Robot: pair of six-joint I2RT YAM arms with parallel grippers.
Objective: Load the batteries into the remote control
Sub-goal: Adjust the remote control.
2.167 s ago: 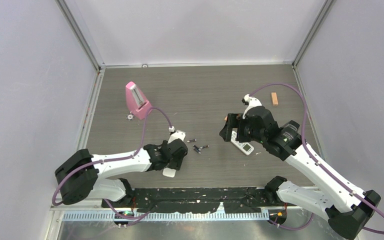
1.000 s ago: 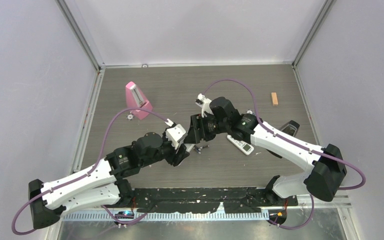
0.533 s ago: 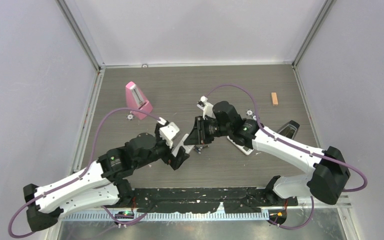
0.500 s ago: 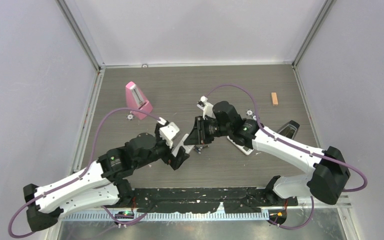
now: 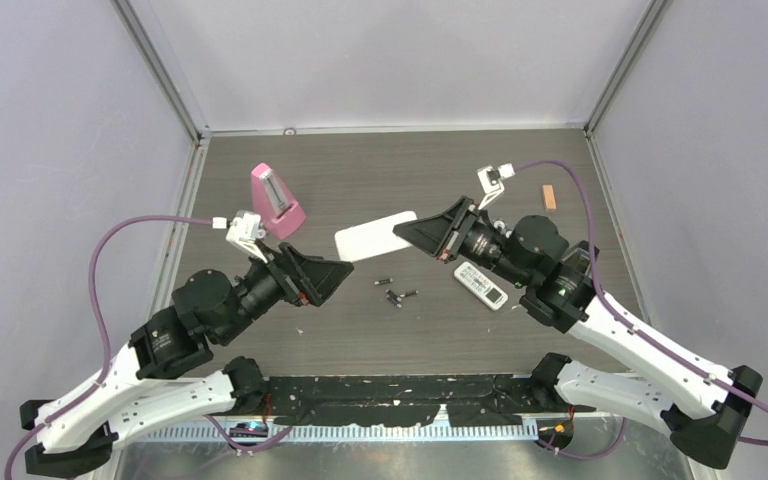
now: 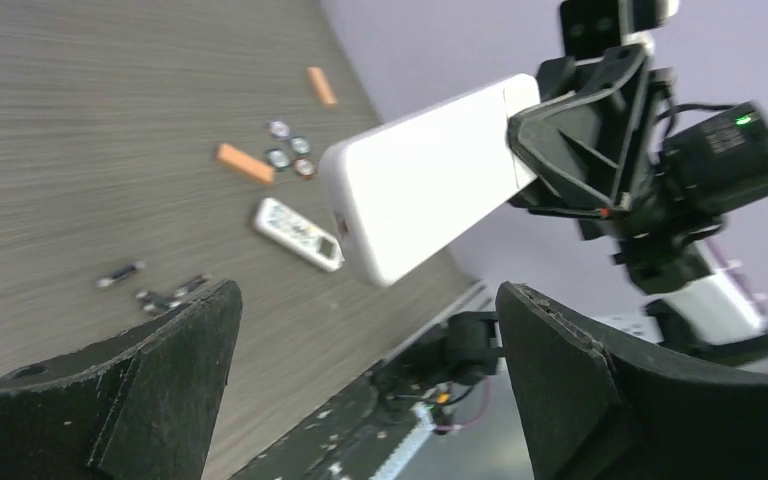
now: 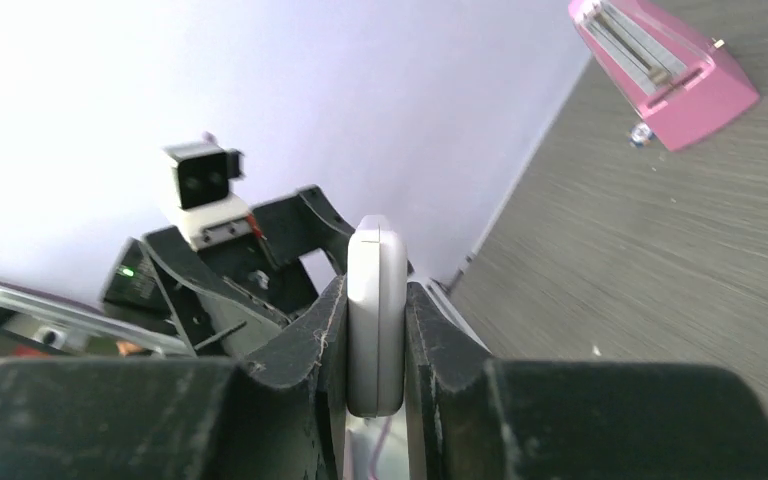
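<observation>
The surface [image 5: 380, 170] is dark grey with thin wood lines, and pale purple walls stand around it. The right hand [image 5: 405, 233] comes in from the right side of the top view. Its two black fingers are pinched narrow on one end of the remote control [image 5: 375, 237]. The remote is a long, flat, smooth white bar with round corners. It is held up in the air near the middle of the top view, plain side up. A tiny mark on its end is too small to read.

The left hand [image 5: 332, 277] points at the remote's free end from the lower left. It is spread wide with nothing in it, near the remote but apart.

A shiny pink wedge-shaped box [image 5: 276, 200] stands at the upper left. A shorter remote [image 5: 480, 284] lies flat under the right arm. A small orange block [image 5: 549, 197] lies at the upper right. The batteries [image 5: 392, 292] are tiny dark sticks lying loose on the surface just below the held remote. Small round silver discs [image 6: 288, 145] lie in a bunch in the left wrist view.
</observation>
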